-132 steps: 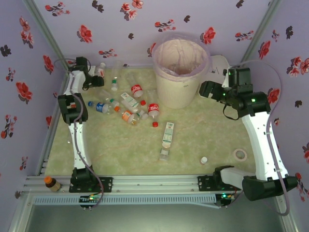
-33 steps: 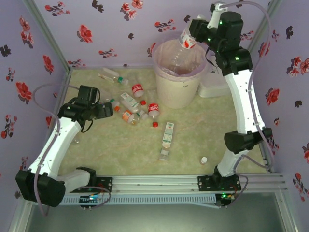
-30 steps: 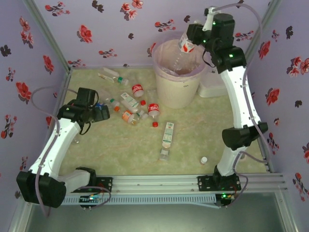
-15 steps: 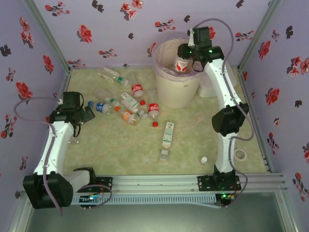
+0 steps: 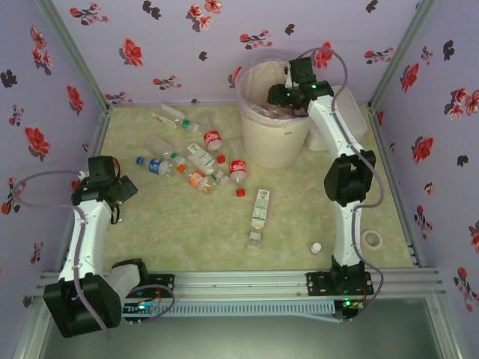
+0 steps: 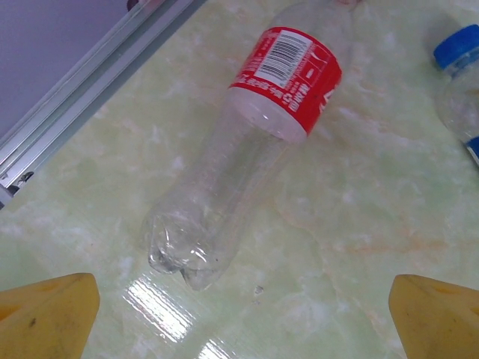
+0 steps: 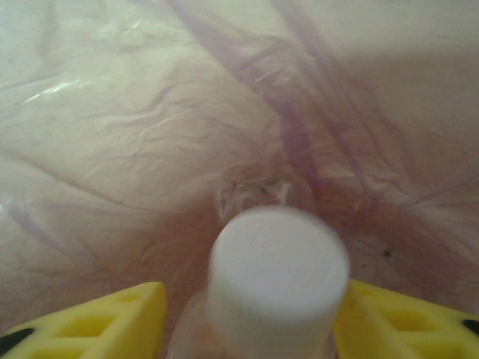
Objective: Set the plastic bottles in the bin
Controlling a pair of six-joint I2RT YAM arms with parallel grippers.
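Note:
The bin [image 5: 273, 142], a cream-white bucket with a pinkish bag [image 7: 150, 112], stands at the back middle. My right gripper [image 5: 281, 99] reaches into its mouth. Its yellow fingers [image 7: 90, 318] stand apart either side of a clear bottle with a white cap [image 7: 278, 269], which looks blurred over the bag. Several plastic bottles [image 5: 198, 161] lie left of the bin. My left gripper [image 5: 118, 193] hangs open at the table's left side. Its fingertips [image 6: 45, 318] stand wide just short of a clear red-labelled bottle [image 6: 247, 149]. A blue-capped bottle [image 6: 460, 67] lies beside that one.
A flat white lidded box [image 5: 340, 123] sits right of the bin. A flattened carton [image 5: 260, 209], a loose white cap [image 5: 316, 247] and a tape roll [image 5: 372, 239] lie on the near table. An aluminium rail [image 6: 75, 97] borders the left edge.
My right gripper came down from above the bin into its mouth and its jaws parted round the bottle. My left arm drew back towards the left near side.

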